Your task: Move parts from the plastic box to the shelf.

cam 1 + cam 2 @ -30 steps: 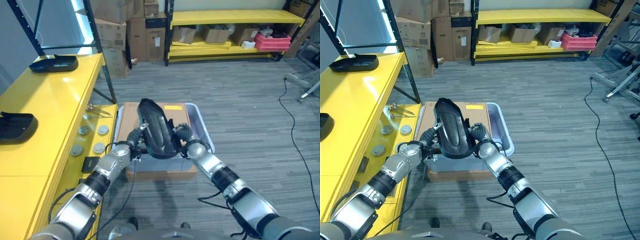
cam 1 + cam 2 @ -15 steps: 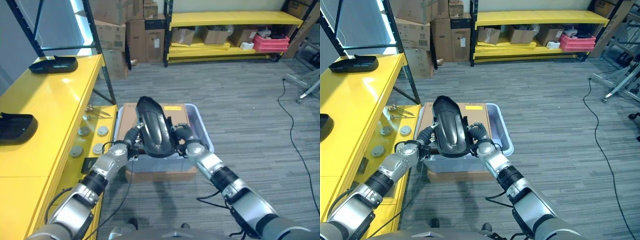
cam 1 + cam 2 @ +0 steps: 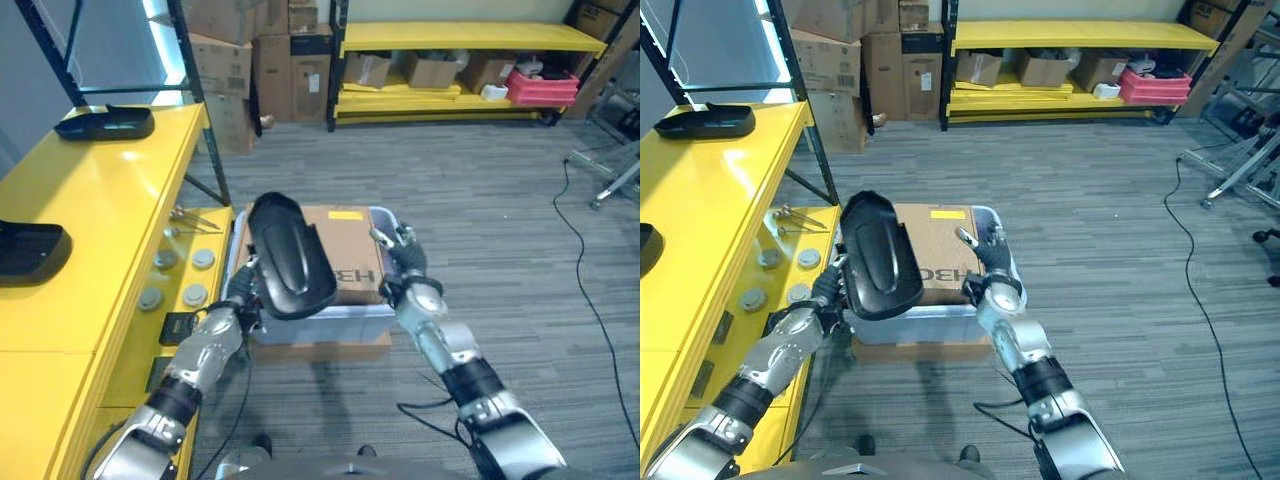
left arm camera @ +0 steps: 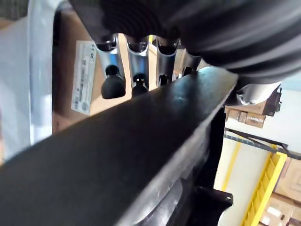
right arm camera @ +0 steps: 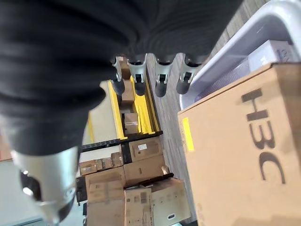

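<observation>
Swinging the long curved black plastic part [image 3: 289, 257] leftward toward the yellow shelf [image 3: 110, 200] in just my left hand [image 3: 237, 305] now, since my right hand [image 3: 405, 262] is letting go, fingers relaxed, over the pale plastic box [image 3: 398, 243] holding the cardboard carton [image 3: 345, 250].
</observation>
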Motion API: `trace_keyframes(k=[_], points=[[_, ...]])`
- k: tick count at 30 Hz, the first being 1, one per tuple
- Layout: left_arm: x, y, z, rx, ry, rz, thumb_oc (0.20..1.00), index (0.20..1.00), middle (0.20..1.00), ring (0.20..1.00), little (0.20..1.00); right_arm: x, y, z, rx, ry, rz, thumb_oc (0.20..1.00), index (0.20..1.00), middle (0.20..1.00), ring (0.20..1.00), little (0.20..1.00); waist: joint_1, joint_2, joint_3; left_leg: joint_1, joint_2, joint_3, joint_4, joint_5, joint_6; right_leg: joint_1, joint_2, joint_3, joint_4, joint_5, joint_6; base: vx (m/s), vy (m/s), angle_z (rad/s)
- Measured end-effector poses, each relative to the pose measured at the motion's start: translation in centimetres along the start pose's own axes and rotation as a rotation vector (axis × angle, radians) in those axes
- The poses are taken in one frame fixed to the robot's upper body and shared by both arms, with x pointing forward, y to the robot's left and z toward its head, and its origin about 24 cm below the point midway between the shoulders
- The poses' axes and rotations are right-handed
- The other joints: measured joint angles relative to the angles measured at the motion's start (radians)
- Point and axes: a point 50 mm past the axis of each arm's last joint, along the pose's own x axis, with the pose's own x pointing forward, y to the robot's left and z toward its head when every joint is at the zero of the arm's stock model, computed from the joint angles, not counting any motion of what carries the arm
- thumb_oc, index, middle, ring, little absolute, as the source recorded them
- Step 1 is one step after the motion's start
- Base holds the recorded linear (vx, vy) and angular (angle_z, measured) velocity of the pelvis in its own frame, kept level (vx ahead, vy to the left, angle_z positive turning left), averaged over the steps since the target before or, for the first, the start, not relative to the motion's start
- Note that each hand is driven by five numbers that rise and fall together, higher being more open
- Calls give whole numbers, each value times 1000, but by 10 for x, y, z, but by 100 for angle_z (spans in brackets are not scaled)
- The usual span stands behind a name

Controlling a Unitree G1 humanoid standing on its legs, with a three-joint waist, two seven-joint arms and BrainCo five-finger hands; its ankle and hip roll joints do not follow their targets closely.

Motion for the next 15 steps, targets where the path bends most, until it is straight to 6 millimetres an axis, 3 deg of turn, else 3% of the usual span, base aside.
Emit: trace_keyframes(k=[2,6,10,11,12,15], points=[[-6,17,-6,-16,3,51,200,200,200,200,200,-12,-16,-20,5,58,-19,1000,1000,1000,1000,1000,-8,-3,2,1,-2,5,0,-2,2,-2,0,7,3,2,0,-12,21,-13],[-21,43,-10,-48,-31,125,200,200,200,200,200,-51,-50,-78,-7,272,-61,1000,1000,1000,1000,1000,-23,-7,9,-4,-6,14,-1,-9,6,-15,0,22,4,2,1,-16,8,-11],[-31,60,5,-61,-124,153,200,200,200,200,200,-86,-85,-135,-78,537,-121,1000,1000,1000,1000,1000,-35,-9,10,-19,-10,5,-7,-17,13,-22,-5,32,5,-5,10,-24,-72,16],[-32,60,12,-48,-167,110,200,200,200,200,200,-106,-107,-160,-75,628,-179,1000,1000,1000,1000,1000,-64,-6,10,-48,-13,-64,-7,-7,17,-15,14,51,28,-30,13,-70,-215,233],[-30,46,29,-25,-236,1,200,200,200,200,200,-168,-138,-204,-168,886,-257,1000,1000,1000,1000,1000,-98,-8,8,-103,-27,-228,-3,30,15,-5,24,133,79,-112,6,-103,-249,259],[-33,47,47,13,-305,-23,200,200,200,200,200,-176,-141,-217,-276,969,-194,1000,1000,1000,1000,1000,-65,-3,17,-137,-18,-278,0,74,1,-5,48,139,67,-119,13,-92,-127,109]])
